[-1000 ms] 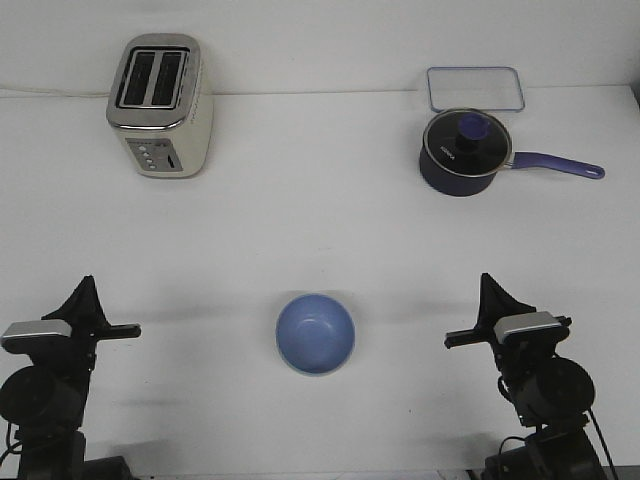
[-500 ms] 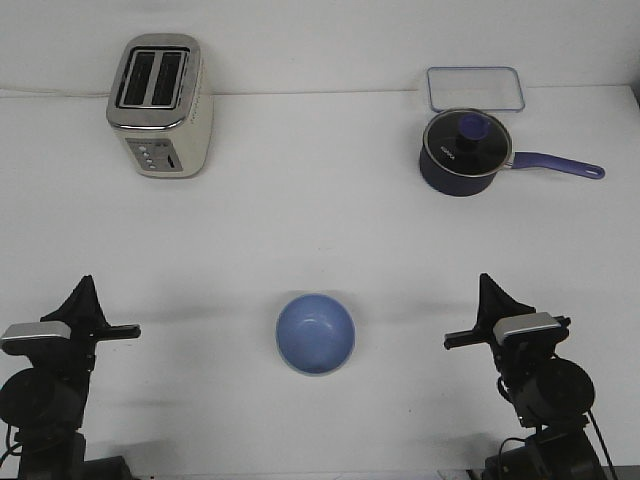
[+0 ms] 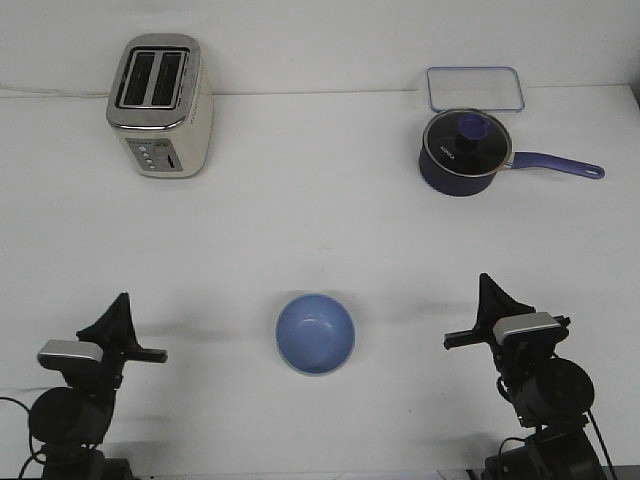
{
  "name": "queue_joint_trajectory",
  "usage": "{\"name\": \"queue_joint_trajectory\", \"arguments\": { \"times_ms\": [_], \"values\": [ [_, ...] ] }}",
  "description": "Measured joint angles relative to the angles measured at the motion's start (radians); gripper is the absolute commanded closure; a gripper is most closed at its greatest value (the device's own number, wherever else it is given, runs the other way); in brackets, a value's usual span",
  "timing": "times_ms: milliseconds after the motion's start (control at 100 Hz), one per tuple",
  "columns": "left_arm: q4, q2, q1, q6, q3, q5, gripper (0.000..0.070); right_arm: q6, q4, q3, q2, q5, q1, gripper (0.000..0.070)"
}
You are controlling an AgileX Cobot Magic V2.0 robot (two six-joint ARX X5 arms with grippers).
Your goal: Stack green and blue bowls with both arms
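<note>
The blue bowl [image 3: 315, 333] is sitting upright on the tabletop [image 3: 320, 230], near centre, between my two arms; my left fingers [image 3: 120, 305] are lying to its left and my right fingers [image 3: 490, 285] to its right, both holding nothing; how far open they are I cannot tell; the right is looking slightly nearer the bowl; no green bowl is showing separately; since a second ago my left arm has been shifting rightward, while the right is staying put.

We can't read any text here. The saucepan [image 3: 460, 152] has a small pale mark on its dark side, too tiny to make out. The toaster [image 3: 161, 105] front has buttons, no readable labels.
</note>
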Motion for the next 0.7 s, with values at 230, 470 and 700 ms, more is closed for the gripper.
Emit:
{"name": "queue_joint_trajectory", "arguments": {
  "times_ms": [230,470,700],
  "values": [
    [-0.032,-0.204,-0.001,-0.043,-0.134,-0.003,0.0688,0.0,0.0,0.0,0.0,0.0,0.0,0.07],
    [0.003,-0.211,-0.001,-0.051,-0.148,-0.005,0.0688,0.0,0.003,0.0,0.0,0.0,0.0,0.07],
    [0.002,-0.21,-0.003,-0.051,-0.148,-0.005,0.0688,0.0,0.003,0.0,0.0,0.0,0.0,0.07]
  ]
}}
